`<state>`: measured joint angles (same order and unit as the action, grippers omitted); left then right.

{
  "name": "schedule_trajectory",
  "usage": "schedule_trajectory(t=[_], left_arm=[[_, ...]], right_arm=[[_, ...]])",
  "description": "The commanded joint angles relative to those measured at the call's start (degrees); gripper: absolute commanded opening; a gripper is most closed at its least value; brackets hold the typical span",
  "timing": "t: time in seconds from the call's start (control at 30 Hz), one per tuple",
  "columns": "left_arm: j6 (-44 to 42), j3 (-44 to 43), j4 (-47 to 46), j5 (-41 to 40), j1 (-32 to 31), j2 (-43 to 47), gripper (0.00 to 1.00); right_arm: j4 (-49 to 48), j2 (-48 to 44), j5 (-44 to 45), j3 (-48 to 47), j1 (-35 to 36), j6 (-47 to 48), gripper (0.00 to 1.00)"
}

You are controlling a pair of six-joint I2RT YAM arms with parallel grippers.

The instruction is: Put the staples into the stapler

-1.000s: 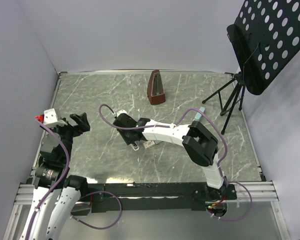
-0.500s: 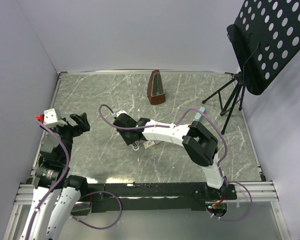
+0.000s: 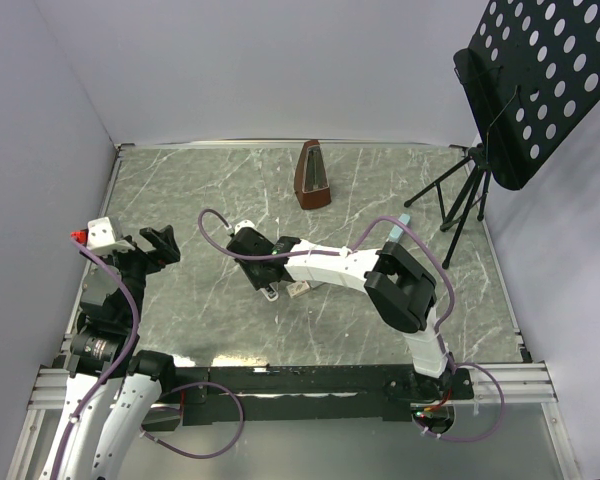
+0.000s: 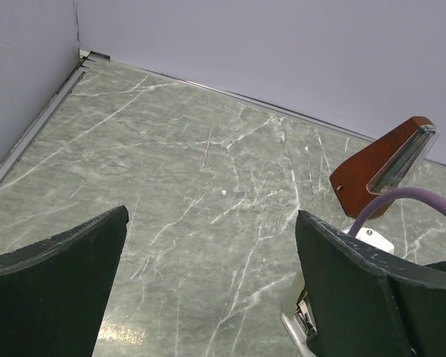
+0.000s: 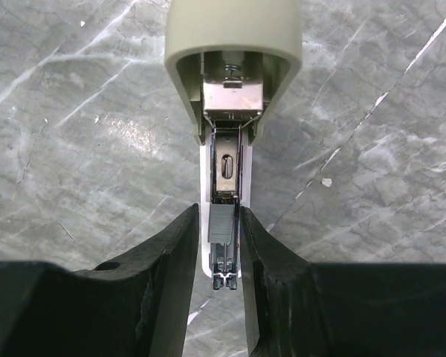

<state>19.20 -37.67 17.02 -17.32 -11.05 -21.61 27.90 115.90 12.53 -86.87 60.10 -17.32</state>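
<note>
The stapler (image 5: 234, 44) lies open on the marble table, its cream cover swung away and the metal magazine (image 5: 227, 160) bare. A short grey strip of staples (image 5: 221, 222) sits on the magazine's near end. My right gripper (image 5: 220, 212) hangs over it with the jaws narrowly parted, one on each side of the strip, and a small gap shows on the left. In the top view the right gripper (image 3: 263, 280) is over the stapler (image 3: 271, 291), with the tiny cream staples box (image 3: 298, 289) just to its right. My left gripper (image 3: 160, 245) is wide open and empty in the left wrist view (image 4: 210, 223).
A brown metronome (image 3: 313, 175) stands at the back middle and also shows in the left wrist view (image 4: 383, 167). A black perforated music stand (image 3: 540, 80) on a tripod (image 3: 460, 200) stands at the back right. Walls close the left side and the back.
</note>
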Motion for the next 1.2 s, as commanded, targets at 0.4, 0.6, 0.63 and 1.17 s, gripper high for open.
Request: schedule_trajectory(t=[0.4,0.6,0.63,1.17], left_arm=[[-0.2,0.1,-2.1,0.8,0.3,-0.2,0.99],[-0.2,0.1,-2.2,0.8,0.3,-0.2,0.99],[-0.2,0.1,-2.2,0.8,0.3,-0.2,0.99],[-0.2,0.1,-2.2,0.8,0.3,-0.3,1.0]], right_arm=[[-0.5,-1.2,-1.4,-0.5,-0.1,-0.5,0.35],[-1.1,-1.5,-2.3,-0.3,-0.2,-0.1,0.34],[-1.3,-1.7,-2.5,-0.1,-0.1,-0.1,0.34],[1.2,-1.0,4.5,-1.9,2.2,3.2,0.33]])
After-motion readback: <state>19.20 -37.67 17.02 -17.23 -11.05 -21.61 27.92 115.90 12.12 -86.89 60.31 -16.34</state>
